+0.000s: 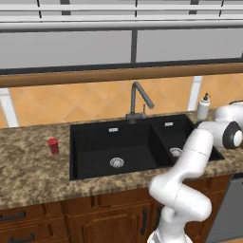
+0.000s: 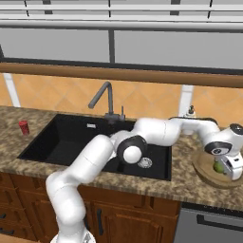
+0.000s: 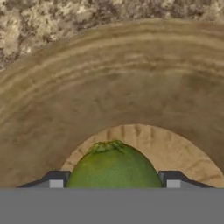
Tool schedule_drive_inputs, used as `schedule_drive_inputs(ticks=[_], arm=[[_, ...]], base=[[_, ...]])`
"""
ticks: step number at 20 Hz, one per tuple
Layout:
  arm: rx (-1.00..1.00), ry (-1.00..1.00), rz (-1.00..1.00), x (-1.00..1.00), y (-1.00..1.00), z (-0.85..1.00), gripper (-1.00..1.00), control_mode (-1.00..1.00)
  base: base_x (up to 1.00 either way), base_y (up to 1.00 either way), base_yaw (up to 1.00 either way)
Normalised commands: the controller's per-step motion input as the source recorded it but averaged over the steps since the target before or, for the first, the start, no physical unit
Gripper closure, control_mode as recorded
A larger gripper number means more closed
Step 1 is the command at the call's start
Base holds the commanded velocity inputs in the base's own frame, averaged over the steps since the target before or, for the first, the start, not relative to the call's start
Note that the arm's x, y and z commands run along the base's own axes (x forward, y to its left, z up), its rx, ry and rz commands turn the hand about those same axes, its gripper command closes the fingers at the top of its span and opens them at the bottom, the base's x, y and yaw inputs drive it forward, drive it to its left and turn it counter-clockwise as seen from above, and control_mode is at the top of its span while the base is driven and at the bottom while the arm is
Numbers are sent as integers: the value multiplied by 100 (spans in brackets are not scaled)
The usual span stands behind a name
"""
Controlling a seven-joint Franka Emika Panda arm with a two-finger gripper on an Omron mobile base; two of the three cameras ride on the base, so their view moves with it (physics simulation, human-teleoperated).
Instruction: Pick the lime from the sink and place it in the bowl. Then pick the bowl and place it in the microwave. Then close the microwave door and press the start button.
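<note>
Lime [image 3: 114, 164] sits in tan bowl [image 3: 109, 92] on granite counter [image 2: 190, 185] right of black sink [image 1: 118, 142]; gripper [image 3: 114, 180] straddles it, fingers parted, whether still gripping unclear.

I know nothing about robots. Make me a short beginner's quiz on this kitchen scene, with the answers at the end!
1. True or false: the small round yellow-green lime sits inside the wide shallow tan bowl.
2. What stands on the counter left of the black double-basin sink? A) a small red can B) a blue mug C) a banana
3. Fill in: the white arm's two-finger gripper has its dark fingertips on either side of the ____.

Key: 1 true; 2 A, the red can; 3 lime.
</note>
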Motion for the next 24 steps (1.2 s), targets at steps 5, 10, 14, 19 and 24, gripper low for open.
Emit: schedule_drive_inputs(ticks=[5, 10, 14, 19, 24], arm=[[-3, -2, 0, -34, 39, 0, -100, -100], [-22, 1, 0, -14, 89, 12, -100, -100], [-33, 5, 2, 5, 87, 21, -100, -100], [-17, 20, 6, 22, 59, 0, -100, -100], [-1, 25, 9, 23, 35, 2, -100, -100]], base=[[0, 0, 0], [0, 0, 0], [0, 0, 0], [0, 0, 0], [0, 0, 0]])
